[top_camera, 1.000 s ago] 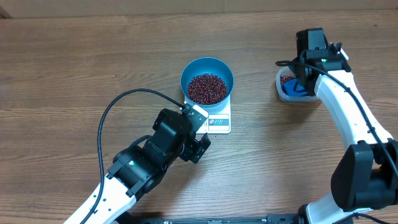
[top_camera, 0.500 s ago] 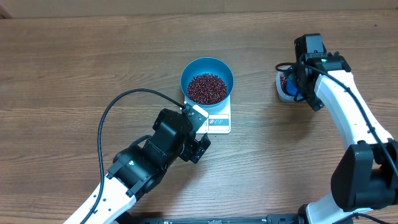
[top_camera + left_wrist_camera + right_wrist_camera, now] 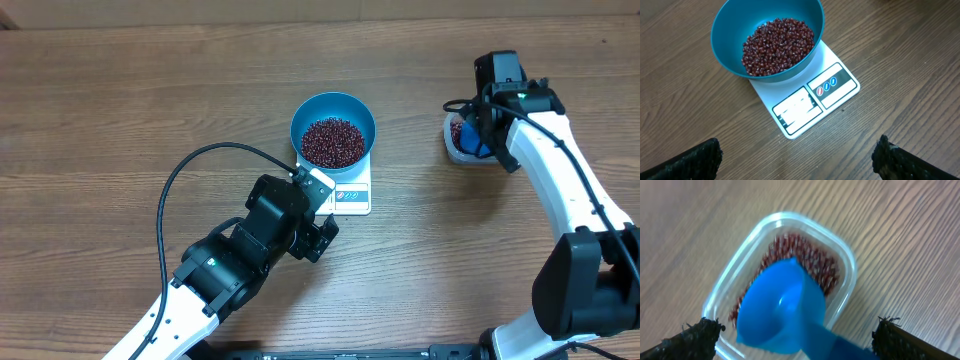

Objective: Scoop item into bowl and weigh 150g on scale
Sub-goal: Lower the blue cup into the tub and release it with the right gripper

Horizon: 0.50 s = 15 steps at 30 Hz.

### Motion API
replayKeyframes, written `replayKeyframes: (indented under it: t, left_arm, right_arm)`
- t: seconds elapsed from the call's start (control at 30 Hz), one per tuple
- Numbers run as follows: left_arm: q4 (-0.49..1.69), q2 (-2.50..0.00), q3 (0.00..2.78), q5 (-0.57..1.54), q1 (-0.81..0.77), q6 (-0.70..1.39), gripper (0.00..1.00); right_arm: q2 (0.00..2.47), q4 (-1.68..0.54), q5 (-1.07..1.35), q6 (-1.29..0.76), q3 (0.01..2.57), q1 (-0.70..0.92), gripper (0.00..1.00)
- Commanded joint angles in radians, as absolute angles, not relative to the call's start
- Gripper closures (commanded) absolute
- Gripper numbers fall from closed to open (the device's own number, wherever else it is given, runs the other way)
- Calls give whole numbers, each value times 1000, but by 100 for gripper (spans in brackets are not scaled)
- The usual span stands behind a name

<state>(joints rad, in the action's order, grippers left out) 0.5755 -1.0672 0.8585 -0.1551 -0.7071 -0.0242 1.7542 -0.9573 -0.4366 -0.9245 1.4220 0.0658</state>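
Beans (image 3: 777, 45), small, oval and dark red-brown, lie in two heaps, and neither heap is between any jaws. Seen from the left wrist, the left gripper (image 3: 796, 162) shows nearest, its two black fingertips (image 3: 695, 159) at the bottom corners, spread wide with only bare wooden table (image 3: 910, 75) between them; the jaws are open and hold nothing. Just beyond them sits one white square scale (image 3: 790, 112), its display window and a label with three small oval marks facing the gripper. On the far part of the scale stands one deep blue bowl (image 3: 725, 35), and one heap of beans covers its bottom, ahead of the open fingers and well clear of them. Farther off to the right across the table, the right gripper (image 3: 796, 336) hangs over one clear plastic tub (image 3: 850, 272) with rounded corners. Its two fingertips also stand wide apart, the jaws open and empty. Below them one blue scoop (image 3: 785, 305) rests in the tub on top of the second heap of beans, its handle passing between the fingertips without touching either. That view is blurred, so single beans cannot be told apart there.
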Motion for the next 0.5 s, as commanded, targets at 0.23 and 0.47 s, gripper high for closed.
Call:
replayKeyframes:
  t: [0.23,0.47]
  left_arm:
    - [572,-1071,853,-167,-706,-11,0]
    - [572,-1072,853,-168,-706,-11,0]
  right_arm:
    - [1715,-1156,-526,-852,1487,62,0]
    - [1715,-1394,-455,-921,1487,62,0]
